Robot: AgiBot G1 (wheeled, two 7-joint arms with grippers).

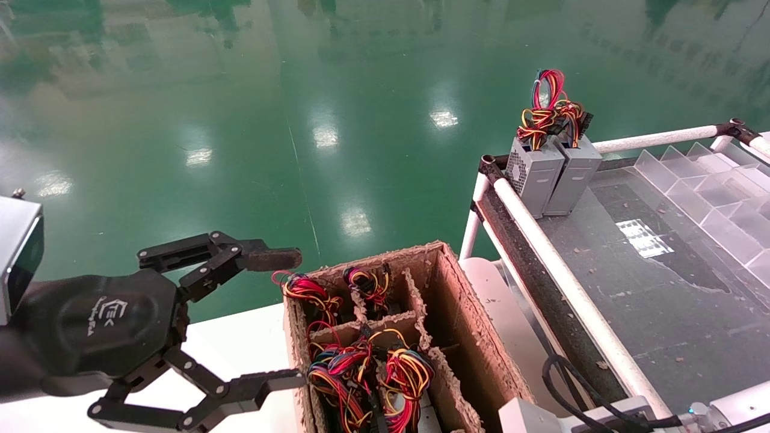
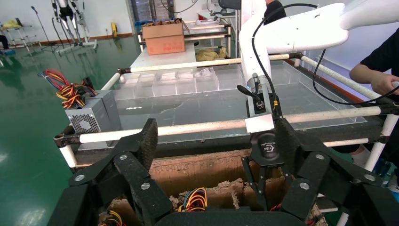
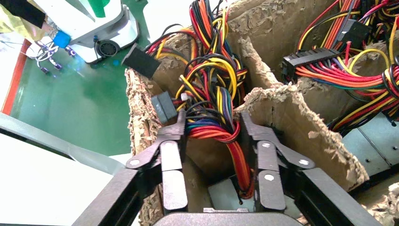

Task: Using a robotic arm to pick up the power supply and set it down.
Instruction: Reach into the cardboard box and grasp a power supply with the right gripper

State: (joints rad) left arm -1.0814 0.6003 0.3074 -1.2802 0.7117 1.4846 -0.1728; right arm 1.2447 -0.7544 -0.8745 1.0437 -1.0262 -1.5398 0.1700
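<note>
Two grippers show: the left gripper [image 1: 274, 319] hangs at the head view's lower left, fingers spread wide and empty, beside the cardboard box [image 1: 469, 337]. The right gripper [image 3: 211, 136] reaches into a compartment, fingers closing around the wires [image 3: 214, 94] of a power supply [image 3: 226, 195] there.

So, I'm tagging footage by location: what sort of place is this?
Probably a factory or lab floor: glossy green floor, pipe-framed workbench, and power supplies sorted from a divided cardboard box.
</note>
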